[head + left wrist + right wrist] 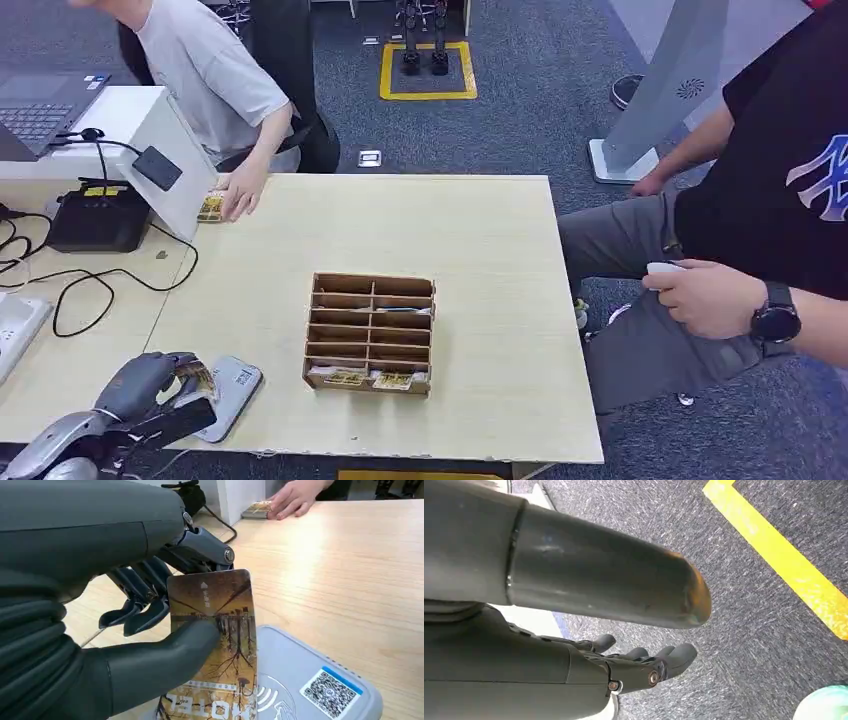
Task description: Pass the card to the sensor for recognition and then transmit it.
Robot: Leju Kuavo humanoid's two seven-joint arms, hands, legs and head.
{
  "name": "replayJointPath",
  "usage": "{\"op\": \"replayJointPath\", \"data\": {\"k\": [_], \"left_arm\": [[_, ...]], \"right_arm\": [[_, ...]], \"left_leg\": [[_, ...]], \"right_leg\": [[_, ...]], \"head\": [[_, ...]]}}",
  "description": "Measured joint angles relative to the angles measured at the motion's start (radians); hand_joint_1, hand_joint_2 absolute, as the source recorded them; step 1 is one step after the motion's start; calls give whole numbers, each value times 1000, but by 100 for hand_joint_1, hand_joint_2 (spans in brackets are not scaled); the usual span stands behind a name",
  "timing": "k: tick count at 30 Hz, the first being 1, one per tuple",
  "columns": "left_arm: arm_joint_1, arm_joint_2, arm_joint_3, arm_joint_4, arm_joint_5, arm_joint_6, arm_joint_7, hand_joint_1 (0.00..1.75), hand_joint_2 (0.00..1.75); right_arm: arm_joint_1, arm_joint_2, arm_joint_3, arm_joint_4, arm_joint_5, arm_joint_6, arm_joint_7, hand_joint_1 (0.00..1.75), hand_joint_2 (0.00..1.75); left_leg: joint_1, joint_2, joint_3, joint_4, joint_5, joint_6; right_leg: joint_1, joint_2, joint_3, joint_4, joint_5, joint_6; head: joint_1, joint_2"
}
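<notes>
Left wrist view: left hand [125, 630] thumb hides card [220, 645] edge.

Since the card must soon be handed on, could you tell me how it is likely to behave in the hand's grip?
The card stands flat and unbent between the left hand's thumb and fingers, so it is probably stiff. Its glossy printed face suggests it could slip under a light pinch. It looks thin, so likely light, and awkward to lift again if dropped flat on the reader.

Bare bench [480, 230] lies ahead of the left hand [150, 385]; the wooden organizer [370, 332] stands to its right, cables [90, 285] to its left.
</notes>
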Motion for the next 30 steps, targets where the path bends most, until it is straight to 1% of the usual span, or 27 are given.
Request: {"op": "replayJointPath", "data": {"k": [10,14,17,20,22,24,25,28,30], "left_arm": [[-4,2,-39,0,-3,9,4,175,175],[-8,3,-66,2,-40,13,27,175,175],[-20,3,-89,10,-64,28,38,175,175],[-32,-4,-111,26,-76,74,36,175,175],[-38,-23,-113,31,-57,122,2,175,175],[-55,-63,-109,31,-11,179,-38,175,175],[-69,-87,-104,29,2,193,-52,175,175],[-92,-129,-86,18,28,205,-75,175,175],[-126,-161,-59,1,55,252,-105,175,175]], "right_arm": [[0,0,-6,0,7,0,0,0,0],[-2,0,-6,0,14,3,1,0,0],[-4,0,-6,0,16,3,4,0,0],[-6,0,-6,0,22,3,7,0,0],[-6,0,-7,0,26,3,6,0,0],[-6,0,-10,0,29,3,1,0,0],[-6,0,-12,0,31,2,0,0,0],[-6,0,-13,0,35,1,-2,0,0],[-4,0,-13,0,40,1,-3,0,0]], "left_leg": [[0,0,0,0,0,0],[0,0,0,0,0,0],[-1,-1,0,0,0,0],[-1,-2,1,0,0,0],[-1,-2,1,0,0,0],[-1,-3,0,0,1,1],[-1,-4,0,0,1,1],[-1,-3,1,0,1,1],[-1,-4,-1,1,2,1]], "right_leg": [[0,0,0,0,0,0],[0,0,0,0,0,0],[0,-2,0,0,0,0],[0,-2,1,0,0,0],[0,-2,1,0,0,0],[0,-4,1,0,0,0],[0,-5,1,0,0,0],[0,-4,0,0,2,0],[0,-4,-1,0,2,0]], "head": [[0,0],[0,0],[0,0],[0,0],[0,0],[0,0],[0,0],[0,0],[0,0]]}}
